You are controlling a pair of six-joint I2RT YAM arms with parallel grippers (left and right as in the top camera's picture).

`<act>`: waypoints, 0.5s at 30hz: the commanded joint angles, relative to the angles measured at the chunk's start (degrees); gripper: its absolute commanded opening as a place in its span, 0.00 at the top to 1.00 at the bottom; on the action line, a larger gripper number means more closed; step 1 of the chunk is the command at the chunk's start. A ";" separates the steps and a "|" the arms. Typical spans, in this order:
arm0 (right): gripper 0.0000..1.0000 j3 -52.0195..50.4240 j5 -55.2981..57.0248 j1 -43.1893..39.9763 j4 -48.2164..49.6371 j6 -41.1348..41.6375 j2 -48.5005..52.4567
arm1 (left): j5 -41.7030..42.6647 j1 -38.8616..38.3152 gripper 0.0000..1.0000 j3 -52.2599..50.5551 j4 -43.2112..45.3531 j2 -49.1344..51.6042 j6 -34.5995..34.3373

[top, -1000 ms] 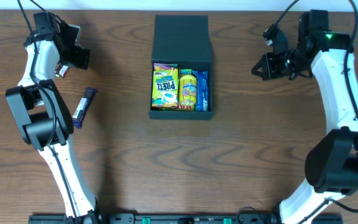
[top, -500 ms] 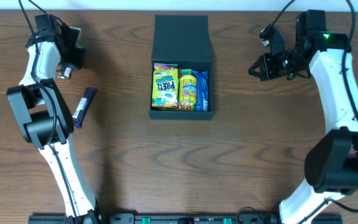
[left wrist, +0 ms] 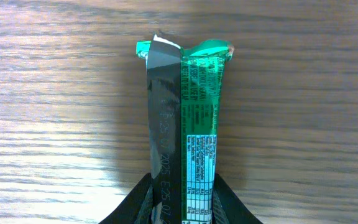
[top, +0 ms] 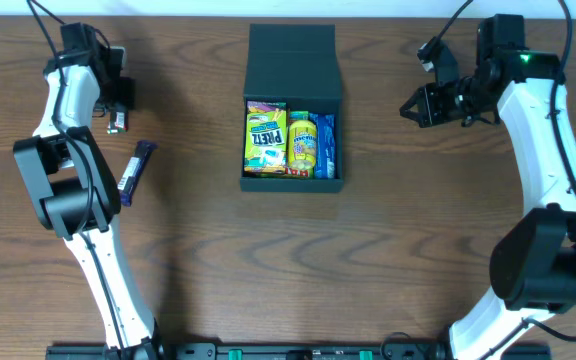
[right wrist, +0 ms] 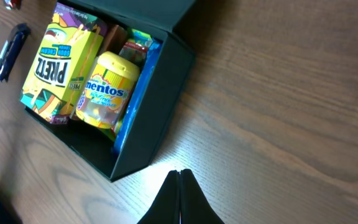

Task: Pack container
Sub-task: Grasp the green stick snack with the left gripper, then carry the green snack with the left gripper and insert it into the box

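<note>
Container [top: 291, 62] sits on the worktop [top: 418, 250] at its centre, flap lid open to the far side, with a Pretz box [top: 265, 140] and a mentos tub [right wrist: 107, 87] inside. The left wrist view shows the left claw [left wrist: 182, 185] clamped on a green-wrapped bar [left wrist: 197, 106]. The right wrist view shows the right claw [right wrist: 179, 186] pinched closed and empty, off to the container's right.
</note>
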 commanded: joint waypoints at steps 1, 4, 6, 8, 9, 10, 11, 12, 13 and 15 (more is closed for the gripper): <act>0.99 -0.17 -0.24 -0.11 0.44 -1.07 0.55 | -0.59 -2.86 0.75 0.39 -0.35 -6.21 -2.93; 0.99 -0.17 0.50 -0.83 0.94 -1.05 0.55 | -0.39 -5.66 0.75 0.39 -1.25 -10.80 -4.39; 0.99 -0.17 2.03 -1.53 1.36 -1.05 0.55 | -0.42 -8.50 0.75 0.39 -2.47 -14.51 -4.44; 0.99 -0.17 3.17 -2.43 1.79 -1.05 0.55 | -0.42 -11.63 0.76 0.39 -4.20 -17.68 -6.47; 0.99 -0.17 3.45 -2.95 2.05 -1.05 0.55 | -0.39 -13.31 0.76 0.39 -5.35 -19.08 -8.13; 0.99 -0.17 3.65 -3.67 2.51 -1.07 0.55 | -0.39 -15.89 0.76 0.39 -7.26 -20.76 -11.37; 0.99 -0.17 3.61 -4.31 2.99 -1.05 0.55 | -0.37 -17.55 0.76 0.39 -8.50 -21.55 -13.84; 0.99 -0.17 3.61 -4.92 3.45 -1.07 0.55 | -0.26 -19.56 0.76 0.39 -9.99 -22.21 -16.68; 0.99 -0.17 3.58 -5.42 3.85 -1.07 0.55 | 0.37 -21.59 0.76 0.39 -11.50 -22.47 -18.64; 0.98 -0.17 3.43 -6.36 4.50 -1.88 0.55 | 2.58 -25.70 0.77 0.39 -14.32 -22.49 -20.90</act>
